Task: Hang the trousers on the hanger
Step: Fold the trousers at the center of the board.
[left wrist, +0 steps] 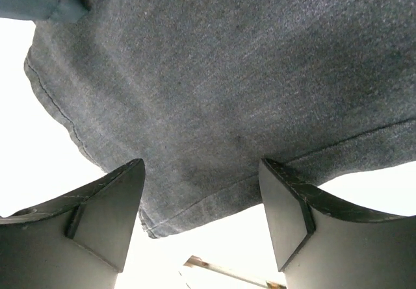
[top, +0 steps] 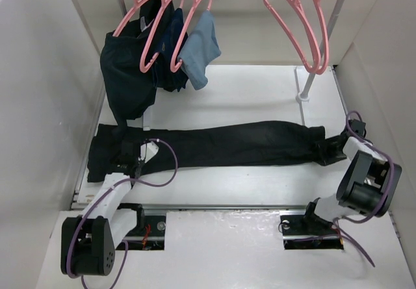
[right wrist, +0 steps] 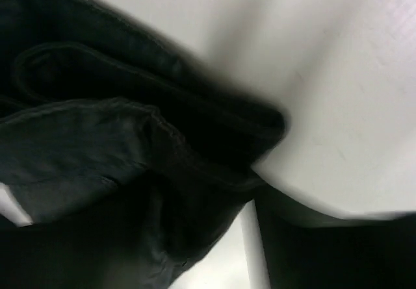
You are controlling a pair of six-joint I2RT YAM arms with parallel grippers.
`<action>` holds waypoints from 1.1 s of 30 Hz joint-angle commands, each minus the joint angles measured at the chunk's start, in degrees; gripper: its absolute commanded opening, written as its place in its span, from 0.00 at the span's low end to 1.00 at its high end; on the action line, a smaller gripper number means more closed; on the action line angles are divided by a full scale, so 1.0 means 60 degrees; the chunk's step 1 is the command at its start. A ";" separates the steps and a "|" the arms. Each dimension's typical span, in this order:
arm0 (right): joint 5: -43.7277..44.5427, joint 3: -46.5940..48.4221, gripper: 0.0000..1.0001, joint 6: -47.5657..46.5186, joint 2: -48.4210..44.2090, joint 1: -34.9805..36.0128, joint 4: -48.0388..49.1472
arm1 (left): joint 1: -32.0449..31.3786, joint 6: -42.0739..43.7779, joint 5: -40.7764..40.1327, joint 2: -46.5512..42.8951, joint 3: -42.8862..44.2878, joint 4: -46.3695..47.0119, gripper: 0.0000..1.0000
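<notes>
The trousers (top: 221,145) lie flat and stretched out across the worktop (top: 253,94), one end at the left, the other at the right, well apart from the free pink hanger (top: 305,29) on the rail at the back. The left pincer (top: 131,151) sits at the left end; its wrist view shows the fingers (left wrist: 107,204) apart, with a stitched edge of the fabric lying between them, unclamped. The right pincer (top: 328,149) is at the right end, pressed into bunched folds, but that view is too dark and blurred to tell its state. Judging from this, the grasp is the step in hand. Next, both ends need a firm pinch and an even lift toward the hanger.
</notes>
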 commanded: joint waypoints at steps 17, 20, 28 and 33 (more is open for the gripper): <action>0.6398 0.3899 0.00 -0.1734 -0.3839 0.0791 -0.1961 | 0.0094 -0.1702 0.2918 -0.0271 0.2929 -0.2587 0.75; 0.8024 0.4500 0.00 -0.2014 -0.4468 0.1974 -0.1874 | 0.0094 -0.1789 0.3109 0.0112 0.3120 -0.2675 0.75; 1.1452 0.4505 0.00 -0.2938 -0.5831 0.6544 -0.1683 | -0.0519 -0.2345 0.4817 0.0726 0.3296 -0.2892 0.75; 1.1543 0.4048 0.00 -0.2514 -0.5921 0.7297 -0.2106 | -0.0858 -0.2258 0.6915 0.0962 0.3984 -0.3435 0.75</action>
